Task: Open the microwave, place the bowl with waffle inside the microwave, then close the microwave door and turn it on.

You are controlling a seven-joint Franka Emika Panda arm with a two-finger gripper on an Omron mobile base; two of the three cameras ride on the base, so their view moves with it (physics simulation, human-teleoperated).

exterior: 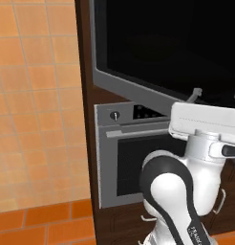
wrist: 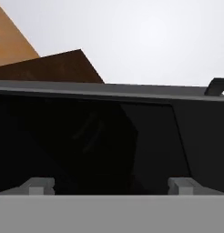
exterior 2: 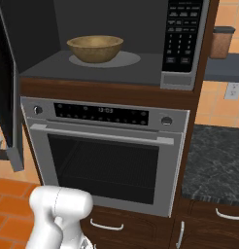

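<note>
Microwave (exterior 2: 116, 44): it stands open in the wall unit, seen from my right base camera, its dark cavity bare to the room above the grey oven (exterior 2: 104, 155).

Microwave door (exterior: 162, 43): it is swung out wide on its left side; from my left base camera its black glass fills the upper frame, the grey border slanting down to the right. From the right base camera its edge shows as a dark slab at the far left.

Bowl (exterior 2: 95, 48): a tan wooden bowl sits upright on the pale round turntable (exterior 2: 126, 61), well inside the cavity, left of the keypad. I cannot see into it from here, so whether the waffle lies in it I cannot tell.

Keypad (exterior 2: 182, 36): a black panel of small buttons runs down the microwave's right side.

My pincer (wrist: 111, 186): my two finger tips stand far apart at the bottom of my hand camera, wide open and holding nothing. The black glass of the door lies right ahead of them, its grey frame running across above.

My arm (exterior: 186, 162): the white links rise at the lower right of the left base view, in front of the oven's window.

Surroundings: orange tiled wall and floor to the left; dark speckled counter (exterior 2: 216, 160) to the right of the oven, a brown canister (exterior 2: 222, 43) beyond it.
</note>
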